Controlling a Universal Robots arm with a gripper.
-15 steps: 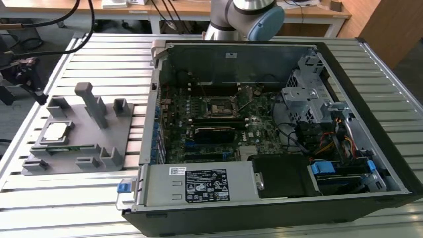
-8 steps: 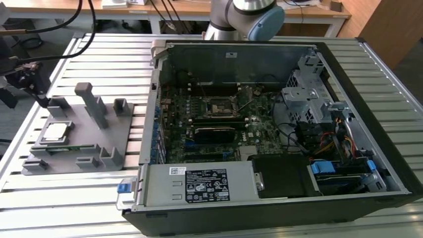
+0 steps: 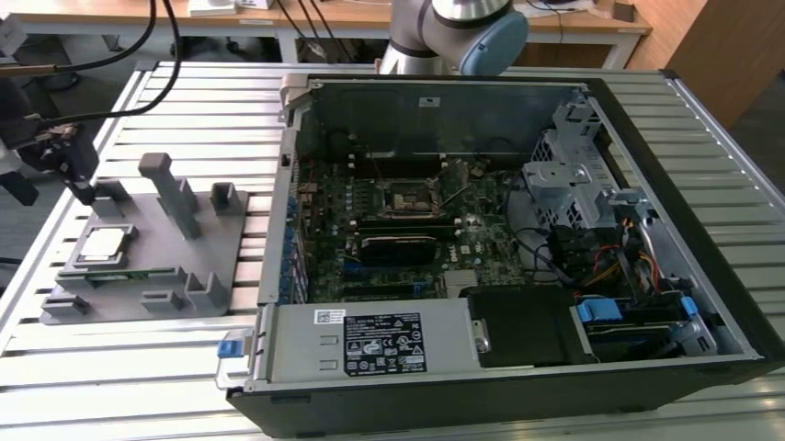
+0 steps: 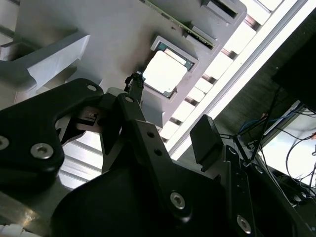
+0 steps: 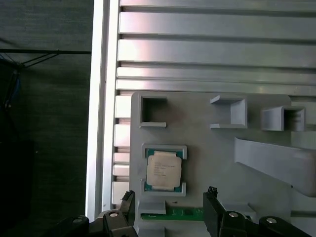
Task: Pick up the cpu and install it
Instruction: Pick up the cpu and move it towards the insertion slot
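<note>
While the cpu (image 5: 164, 170) sits flat in its square pocket on the grey fixture (image 5: 217, 153), the hand (image 5: 171, 193) hovers above that fixture, released. The fingers (image 5: 212, 197) are spread wider than the cpu and grip nothing. In the first wrist view the cpu lies just past the fingertips, in line with the gap between them, and neither finger touches it.

The second wrist view agrees: the cpu (image 4: 165, 73) is metal top up, seated in its pocket, just beyond the tip of one finger (image 4: 136, 84).

Exterior view:
- The fixture (image 3: 184, 266) is on the slatted aluminium worktop (image 3: 147, 367) at the exterior view's left, just beside the open PC case (image 3: 699, 303).
- The cpu (image 3: 102, 243) is in the left part of the fixture. The green memory stick (image 3: 117, 273) lies in a slot just on its near side, and also shows in the first wrist view (image 5: 182, 213).
- The hand (image 3: 51, 184) is over the fixture's far-left corner, clear of the cpu.
- The motherboard (image 3: 405, 230) is inside the case, with the socket (image 3: 405, 197) around its middle, well apart from the cpu. Can't tell the state of the socket lever.
- The arm (image 3: 442, 28) rises at the far edge of the worktop, behind the case.

So the cpu is not picked up and not installed.
</note>
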